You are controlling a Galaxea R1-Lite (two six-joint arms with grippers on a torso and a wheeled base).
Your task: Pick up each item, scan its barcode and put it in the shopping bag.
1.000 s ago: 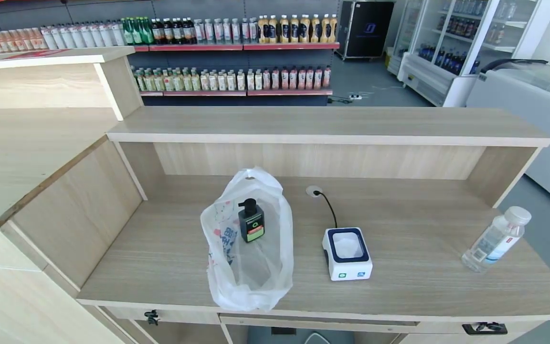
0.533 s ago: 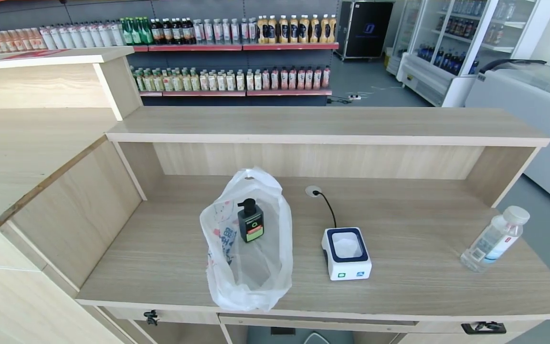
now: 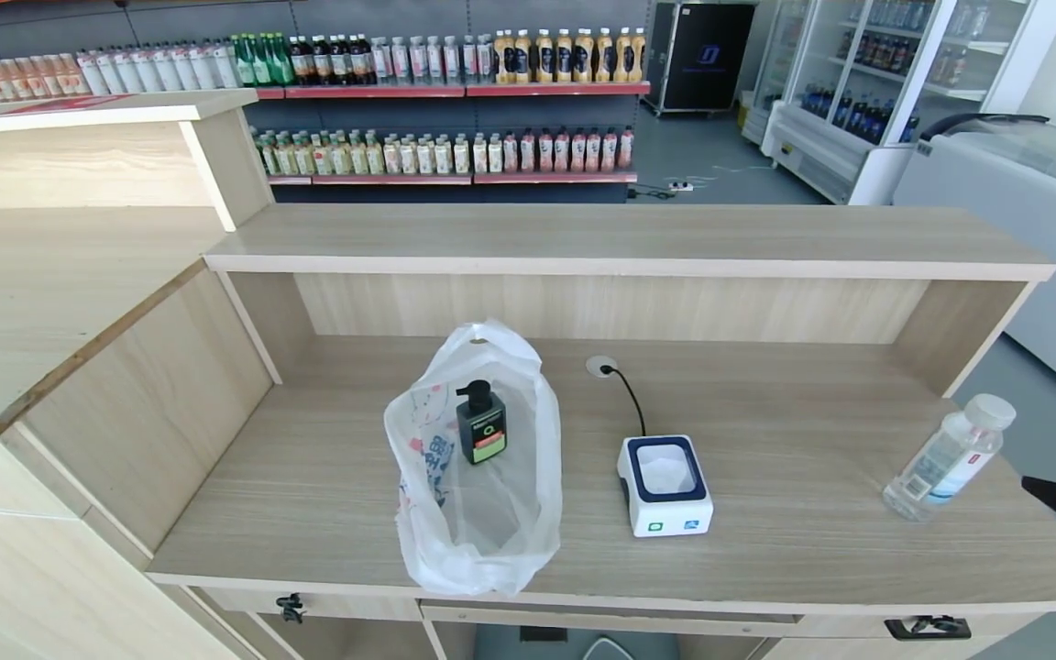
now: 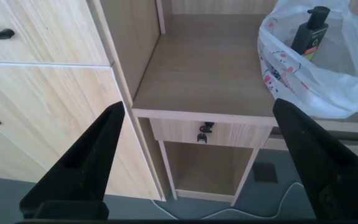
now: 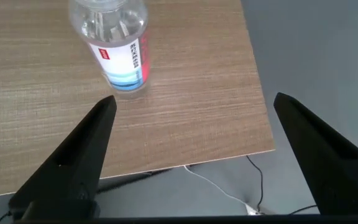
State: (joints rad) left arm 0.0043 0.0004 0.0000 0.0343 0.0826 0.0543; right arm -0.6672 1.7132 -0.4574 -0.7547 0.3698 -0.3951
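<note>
bag [image 3: 425, 463] wht, red/blu print | pump btl [image 3: 481, 431] blk, grn/orng lbl | scanner [image 3: 665, 513] wht/navy | water btl [image 3: 946, 458] clr

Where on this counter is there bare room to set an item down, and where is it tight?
Widest bare patch: between scanner and water bottle. Another lies between the counter's left wall and the shopping bag. Tight: the gap between bag and scanner, with the cable behind.

Wide gap between scanner [image 3: 665, 484] and bottle [image 3: 947, 456]
</note>
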